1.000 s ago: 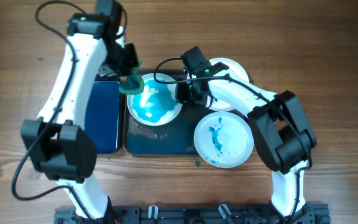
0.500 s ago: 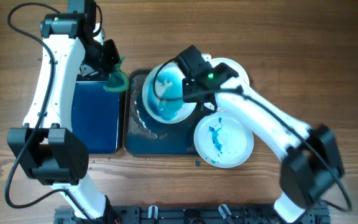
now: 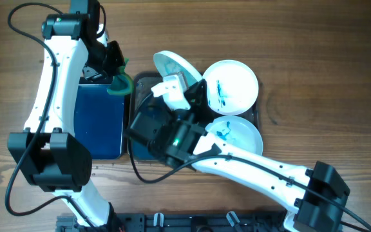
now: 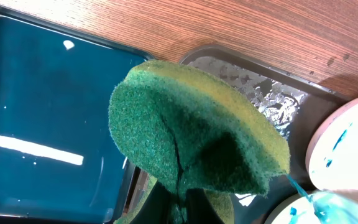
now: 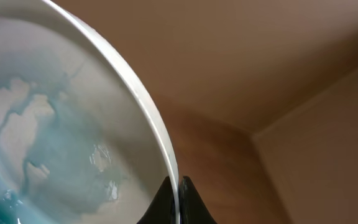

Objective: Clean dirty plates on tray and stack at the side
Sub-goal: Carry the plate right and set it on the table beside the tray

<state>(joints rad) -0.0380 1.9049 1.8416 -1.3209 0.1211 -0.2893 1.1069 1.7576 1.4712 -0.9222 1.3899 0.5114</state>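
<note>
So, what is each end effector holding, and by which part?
The right end effector grips a blue-smeared plate by its rim. The left end effector pinches a green sponge at one edge.

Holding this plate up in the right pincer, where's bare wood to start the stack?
The widest bare table is right of the far plate and near plate. Wood along the top edge, beyond the lifted plate, is also free. Crowded: the tray, under the right arm, and the small blue tray beside the sponge.
</note>
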